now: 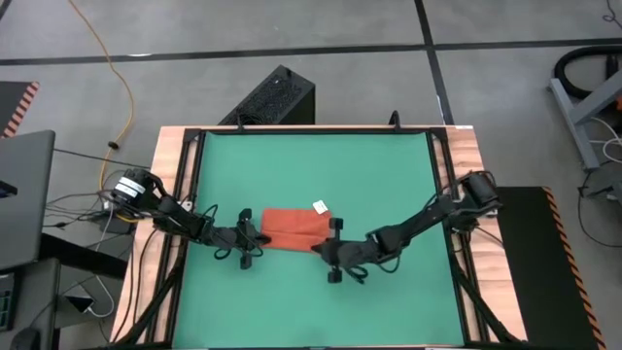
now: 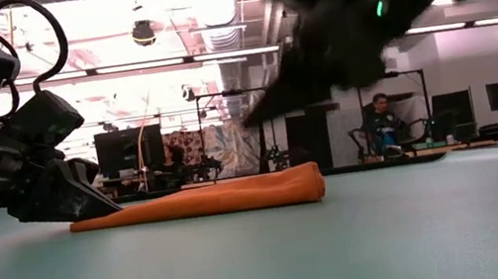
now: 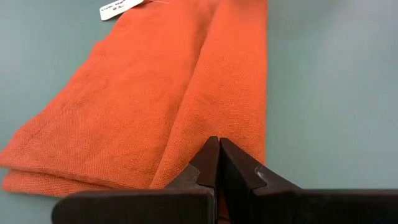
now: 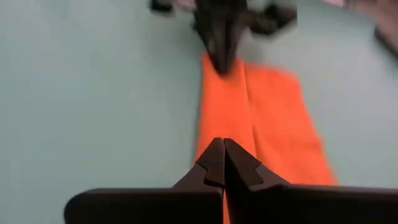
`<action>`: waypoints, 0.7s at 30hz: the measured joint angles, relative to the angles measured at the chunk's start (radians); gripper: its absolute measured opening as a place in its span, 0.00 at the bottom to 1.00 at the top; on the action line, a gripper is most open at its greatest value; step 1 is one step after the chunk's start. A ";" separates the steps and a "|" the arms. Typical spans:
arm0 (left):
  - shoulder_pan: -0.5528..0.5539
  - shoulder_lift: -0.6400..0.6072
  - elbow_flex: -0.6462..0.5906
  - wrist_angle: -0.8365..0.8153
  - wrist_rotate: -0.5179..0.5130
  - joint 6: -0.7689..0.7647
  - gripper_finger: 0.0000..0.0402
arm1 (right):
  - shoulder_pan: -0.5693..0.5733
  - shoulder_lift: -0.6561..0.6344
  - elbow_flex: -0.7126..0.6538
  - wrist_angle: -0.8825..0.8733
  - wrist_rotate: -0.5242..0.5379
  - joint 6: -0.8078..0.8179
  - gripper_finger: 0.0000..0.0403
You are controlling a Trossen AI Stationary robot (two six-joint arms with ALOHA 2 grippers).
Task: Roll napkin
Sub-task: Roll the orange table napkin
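Left gripper (image 1: 255, 236) at left end of napkin (image 1: 292, 227), fingers together on the near rolled edge; napkin mid-table on green mat (image 1: 389, 165), near edge rolled partway, far portion flat, white tag (image 1: 320, 206) at far right; right gripper (image 1: 335, 245) shut above right end; roughly half judged left to roll.

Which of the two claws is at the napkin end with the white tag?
The right claw. The white tag lies at that end of the napkin; the left claw is at the opposite, tagless end.
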 joint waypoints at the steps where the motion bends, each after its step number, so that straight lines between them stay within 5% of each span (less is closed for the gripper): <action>1: 0.000 0.000 0.000 0.000 0.000 0.000 0.00 | 0.010 -0.022 0.000 0.000 -0.001 -0.030 0.04; 5: 0.000 0.000 0.000 0.002 0.003 0.000 0.00 | 0.037 -0.083 -0.014 -0.015 -0.024 -0.098 0.04; 12: 0.000 0.001 0.000 0.003 0.006 -0.001 0.00 | -0.005 -0.089 -0.180 0.132 -0.078 0.007 0.13; 21: 0.000 0.001 0.000 0.003 0.006 -0.039 0.00 | -0.012 -0.082 -0.223 0.198 -0.131 0.027 0.52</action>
